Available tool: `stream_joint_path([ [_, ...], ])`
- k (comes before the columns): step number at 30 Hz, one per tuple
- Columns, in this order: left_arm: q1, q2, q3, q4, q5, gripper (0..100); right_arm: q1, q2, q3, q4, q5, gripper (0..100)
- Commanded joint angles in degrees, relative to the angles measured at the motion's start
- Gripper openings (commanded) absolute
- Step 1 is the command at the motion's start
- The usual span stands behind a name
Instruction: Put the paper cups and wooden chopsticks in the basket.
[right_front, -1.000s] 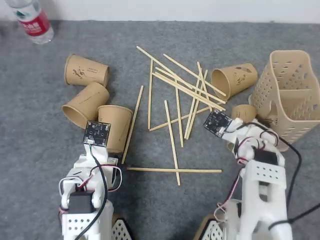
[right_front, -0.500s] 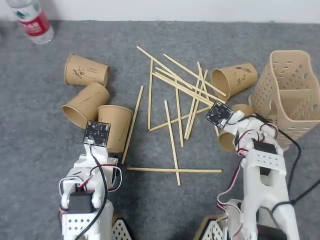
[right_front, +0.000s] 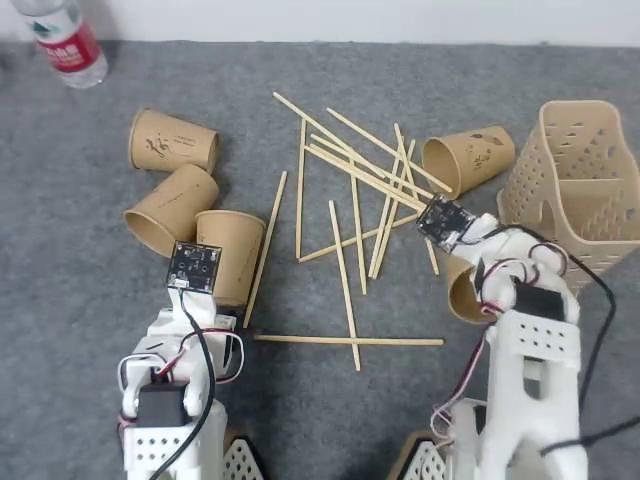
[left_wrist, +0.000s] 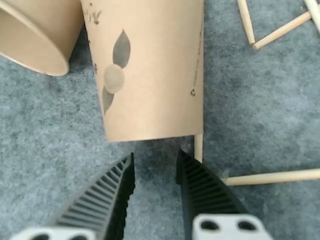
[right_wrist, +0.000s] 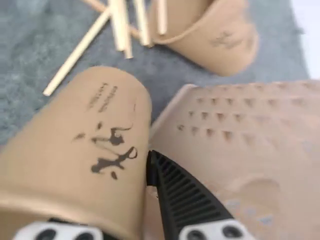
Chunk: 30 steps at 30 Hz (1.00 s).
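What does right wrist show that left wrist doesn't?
Right wrist: the right gripper shut on a held cup, with the basket wall right beside it. Beyond lies a far cup on its side, with chopsticks by its mouth.
Left wrist: the left gripper open over the carpet, just short of a leaf-print cup lying on its side. A neighbour cup shows its open mouth, and a single chopstick lies next to one finger.
Both: grey carpet, tan paper cups, loose chopsticks.
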Motion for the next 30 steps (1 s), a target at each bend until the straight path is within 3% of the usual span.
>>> stream_joint_path([
  [1, 0.0, -0.7, -0.3, 0.1, -0.5, 13, 0.0, -6.1, -7.9, 7.2, -2.7, 0.8],
  [7, 0.1, -0.7, -0.3, 0.1, -0.5, 13, -1.3, -8.9, -18.4, 21.7, -2.9, 0.8],
  [14, -0.1, -0.7, -0.3, 0.1, -0.5, 13, -3.4, -8.7, -38.9, 38.4, -11.4, 0.8],
  [21, -0.1, -0.7, -0.3, 0.1, -0.5, 13, -2.9, -0.7, -55.3, 53.7, -14.9, 0.8],
  [25, -0.2, -0.7, -0.3, 0.0, -0.5, 13, 1.5, 7.3, -66.8, 60.7, -21.6, 0.8],
  [30, -0.2, -0.7, -0.3, -0.4, -0.5, 13, 11.6, 15.9, -78.5, 61.7, -30.2, 0.7],
])
